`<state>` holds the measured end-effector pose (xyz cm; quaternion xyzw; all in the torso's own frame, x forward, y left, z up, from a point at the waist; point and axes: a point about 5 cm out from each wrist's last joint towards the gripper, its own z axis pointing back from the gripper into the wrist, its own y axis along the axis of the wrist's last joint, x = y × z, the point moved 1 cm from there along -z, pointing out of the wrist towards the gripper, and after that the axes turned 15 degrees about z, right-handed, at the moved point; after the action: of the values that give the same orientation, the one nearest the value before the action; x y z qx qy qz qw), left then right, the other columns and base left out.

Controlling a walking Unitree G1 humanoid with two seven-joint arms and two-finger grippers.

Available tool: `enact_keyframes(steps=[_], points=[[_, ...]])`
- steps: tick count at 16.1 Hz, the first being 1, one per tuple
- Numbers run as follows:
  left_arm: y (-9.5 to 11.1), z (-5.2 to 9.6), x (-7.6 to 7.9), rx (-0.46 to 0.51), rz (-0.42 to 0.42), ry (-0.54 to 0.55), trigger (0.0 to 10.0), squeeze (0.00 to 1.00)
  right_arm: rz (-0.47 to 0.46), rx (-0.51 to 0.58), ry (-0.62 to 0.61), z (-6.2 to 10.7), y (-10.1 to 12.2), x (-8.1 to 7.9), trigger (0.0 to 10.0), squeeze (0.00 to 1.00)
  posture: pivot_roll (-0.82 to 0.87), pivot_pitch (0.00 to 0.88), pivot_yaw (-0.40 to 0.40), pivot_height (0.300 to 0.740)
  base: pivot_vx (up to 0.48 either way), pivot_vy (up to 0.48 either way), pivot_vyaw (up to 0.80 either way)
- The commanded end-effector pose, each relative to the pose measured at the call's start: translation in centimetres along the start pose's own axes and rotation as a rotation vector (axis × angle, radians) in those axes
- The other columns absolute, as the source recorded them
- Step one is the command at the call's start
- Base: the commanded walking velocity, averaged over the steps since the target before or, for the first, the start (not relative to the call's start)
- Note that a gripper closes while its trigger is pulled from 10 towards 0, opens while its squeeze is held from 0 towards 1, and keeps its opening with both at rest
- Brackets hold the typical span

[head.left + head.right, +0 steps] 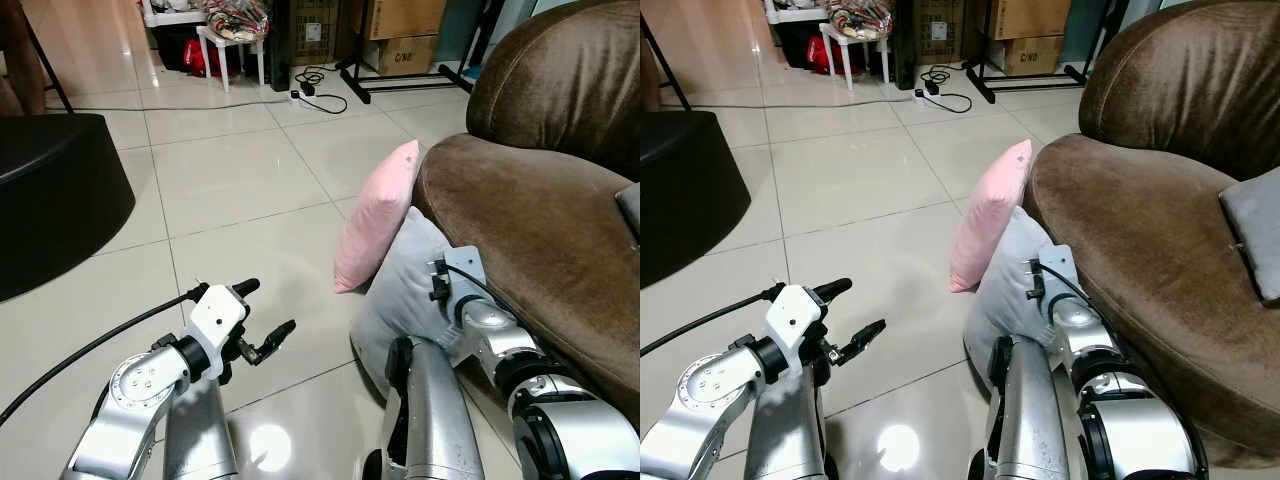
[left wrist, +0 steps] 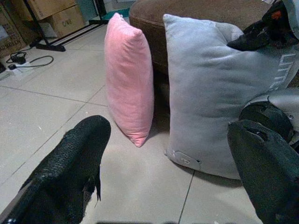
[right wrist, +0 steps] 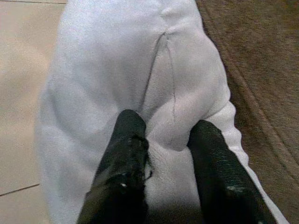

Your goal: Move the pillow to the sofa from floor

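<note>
The right hand (image 3: pixel 161 140) pinches a fold of the grey pillow (image 1: pixel 400 290), which stands on the floor (image 1: pixel 230 200) leaning against the sofa (image 1: pixel 540 230); the lift remains. The left hand (image 1: pixel 262 318) hovers released nearby

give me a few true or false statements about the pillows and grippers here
1. The right gripper pinches a fold of the grey pillow. True.
2. The pink pillow lies flat on the sofa seat. False: it stands on the floor, leaning against the sofa.
3. The left gripper is open and holds nothing. True.
4. The grey pillow stands farther from the robot than the pink one. False: it is nearer.
5. A power strip with cables lies on the floor tiles. True.
</note>
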<state>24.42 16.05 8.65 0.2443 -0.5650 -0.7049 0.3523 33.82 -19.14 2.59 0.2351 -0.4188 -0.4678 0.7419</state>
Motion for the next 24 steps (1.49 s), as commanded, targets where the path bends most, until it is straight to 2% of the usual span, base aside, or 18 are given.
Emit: enact_keyframes(steps=[1, 5, 12, 14, 15, 16, 19, 20, 21, 22, 24], points=[[0.0, -0.3, 0.0, -0.008, -0.009, -0.016, 10.0, 0.0, 0.001, -0.014, 0.043, 0.0, -0.2, -0.8, 0.0, 0.0, 0.05, 0.0, -0.061, 0.389, 0.0, 0.0, 0.0], [0.0, -0.5, 0.0, -0.01, -0.009, -0.014, 10.0, 0.0, 0.002, 0.012, 0.067, 0.0, 0.1, -1.3, 0.0, 0.0, 0.04, 0.0, -0.061, 0.389, 0.0, 0.0, 0.0], [-0.1, -1.0, -0.1, 0.002, -0.012, -0.004, 10.0, 0.0, -0.03, 0.194, 0.167, 0.2, 2.4, -3.0, 0.0, 0.0, 0.03, 0.0, -0.071, 0.389, 0.0, 0.0, 0.0], [0.0, -1.0, -0.1, 0.009, -0.016, 0.006, 10.0, 0.0, -0.071, 0.346, 0.207, 0.8, 4.3, -3.5, 0.0, 0.0, 0.04, 0.0, -0.078, 0.389, 0.0, 0.0, 0.0], [0.0, -0.9, -0.2, 0.015, -0.022, 0.016, 10.0, 0.0, -0.089, 0.476, 0.238, 1.6, 5.8, -3.4, 0.0, 0.0, 0.04, 0.0, -0.082, 0.389, 0.0, 0.0, 0.0], [0.1, -0.8, -0.3, 0.018, -0.024, 0.021, 10.0, 0.0, -0.098, 0.512, 0.241, 1.9, 6.2, -3.3, 0.0, 0.0, 0.04, 0.0, -0.084, 0.389, 0.0, 0.0, 0.0], [0.5, 0.1, -0.6, 0.047, -0.035, 0.07, 10.0, 0.0, -0.195, 0.791, 0.179, 5.8, 9.9, 0.2, 0.0, 0.0, 0.03, 0.0, -0.089, 0.389, 0.0, 0.0, 0.0], [1.3, 0.0, -0.5, 0.083, -0.021, 0.084, 10.0, 0.0, -0.288, 0.867, 0.142, 7.4, 11.2, 1.7, 2.0, 0.0, 0.03, 0.0, -0.094, 0.389, 0.0, 0.0, 0.0], [2.1, -0.1, -0.5, 0.115, -0.016, 0.095, 10.0, 0.0, -0.322, 0.898, 0.101, 8.2, 12.0, 2.8, 10.0, 0.0, 0.04, 0.0, -0.099, 0.389, 0.0, 0.0, 0.0], [3.2, -0.4, -0.3, 0.162, -0.016, 0.108, 10.0, 0.0, -0.319, 0.97, 0.054, 9.9, 13.8, 4.4, 10.0, 0.0, 0.03, 0.0, -0.096, 0.389, 0.0, 0.0, 0.0], [3.7, -0.7, -0.1, 0.181, -0.021, 0.103, 10.0, 0.0, -0.351, 1.057, -0.049, 11.9, 16.2, 7.2, 10.0, 0.0, 0.03, 0.0, -0.091, 0.394, 0.0, 0.0, 0.0]])
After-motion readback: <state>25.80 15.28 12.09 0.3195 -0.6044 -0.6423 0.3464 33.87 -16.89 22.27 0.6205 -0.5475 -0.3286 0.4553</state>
